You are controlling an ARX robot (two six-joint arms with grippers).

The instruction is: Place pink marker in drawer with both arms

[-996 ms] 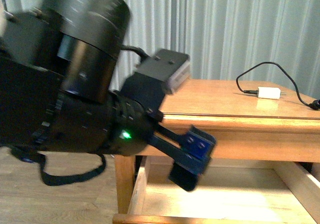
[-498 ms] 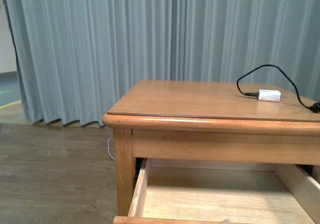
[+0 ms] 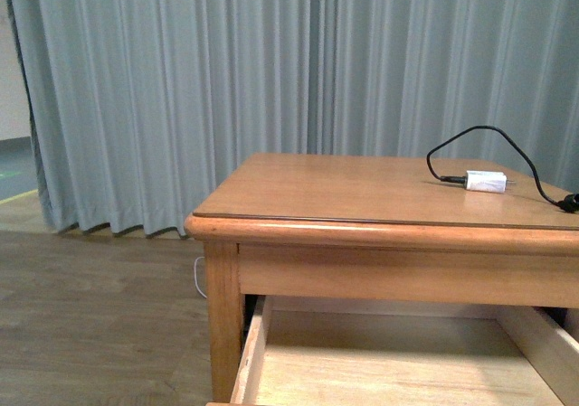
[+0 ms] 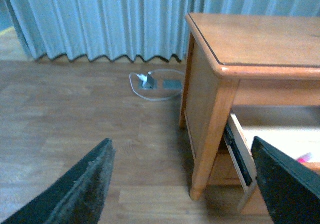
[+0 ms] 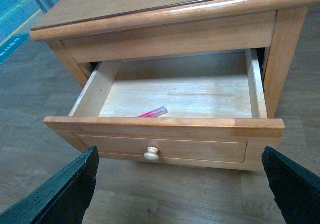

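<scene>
1. The left gripper (image 4: 181, 143) stands wide open: its two black fingers (image 4: 85, 184) are well apart, with nothing between them and nothing touching them.
2. The right gripper (image 5: 180, 151) is spread just as wide and is also empty; it hovers in front of the drawer (image 5: 165, 121) without touching it.
3. The drawer is pulled out from under the table (image 3: 362, 189), its pale interior open to view.
4. The pink marker (image 5: 152, 112) lies on the drawer floor close behind the front wall, roughly in line with the small round knob (image 5: 151, 153).
5. The marker lies flat and at a slant to the front wall. One end is hidden behind the front rim; the end that shows looks paler (whether that is a cap I cannot tell).
6. A sliver of pink also shows inside the drawer in the left wrist view.
7. On the tabletop, near its far right corner, a white charger plug (image 3: 486, 181) lies with its black cable (image 3: 479, 133) looping up behind it and trailing off toward the right edge
</scene>
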